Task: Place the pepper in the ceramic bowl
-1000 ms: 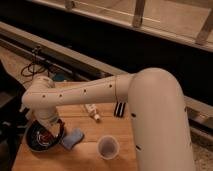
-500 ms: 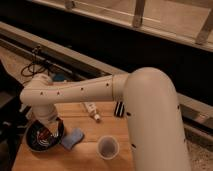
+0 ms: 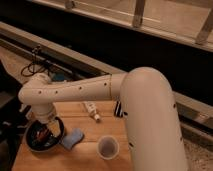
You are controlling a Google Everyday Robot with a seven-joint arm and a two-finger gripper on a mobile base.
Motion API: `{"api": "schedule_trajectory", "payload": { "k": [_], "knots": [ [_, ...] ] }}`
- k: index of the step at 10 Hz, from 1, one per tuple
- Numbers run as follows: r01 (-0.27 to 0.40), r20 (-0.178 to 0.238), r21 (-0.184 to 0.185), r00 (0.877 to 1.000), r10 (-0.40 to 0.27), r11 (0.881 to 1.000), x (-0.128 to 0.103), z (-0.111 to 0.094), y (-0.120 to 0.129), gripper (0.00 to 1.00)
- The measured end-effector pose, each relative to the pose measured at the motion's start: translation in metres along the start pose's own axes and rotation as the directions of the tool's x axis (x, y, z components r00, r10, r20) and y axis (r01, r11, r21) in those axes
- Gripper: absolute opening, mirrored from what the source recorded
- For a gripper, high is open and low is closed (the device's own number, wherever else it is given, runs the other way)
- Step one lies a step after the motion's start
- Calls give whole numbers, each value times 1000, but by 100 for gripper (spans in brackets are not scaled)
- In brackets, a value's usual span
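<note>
A dark ceramic bowl (image 3: 31, 142) stands at the front left of the wooden table (image 3: 95, 132). My gripper (image 3: 46, 131) hangs from the white arm (image 3: 75, 92) and reaches down over the bowl. A small reddish thing, likely the pepper (image 3: 43, 134), shows inside the bowl right under the gripper. I cannot tell whether the gripper still holds it.
A blue sponge (image 3: 73, 138) lies just right of the bowl. A white cup (image 3: 107, 147) stands at the front middle. A white tube (image 3: 92, 111) and a black-and-white striped thing (image 3: 118, 109) lie further back. A dark rail and wall run behind the table.
The arm's elbow has shifted slightly left and up. The gripper stays over the bowl and keeps about the same height.
</note>
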Motion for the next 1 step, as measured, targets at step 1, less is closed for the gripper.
{"api": "schedule_trajectory", "payload": {
  "k": [1],
  "knots": [
    [0,-2,1,1000,0,1000,0,0,-1,65]
  ]
}}
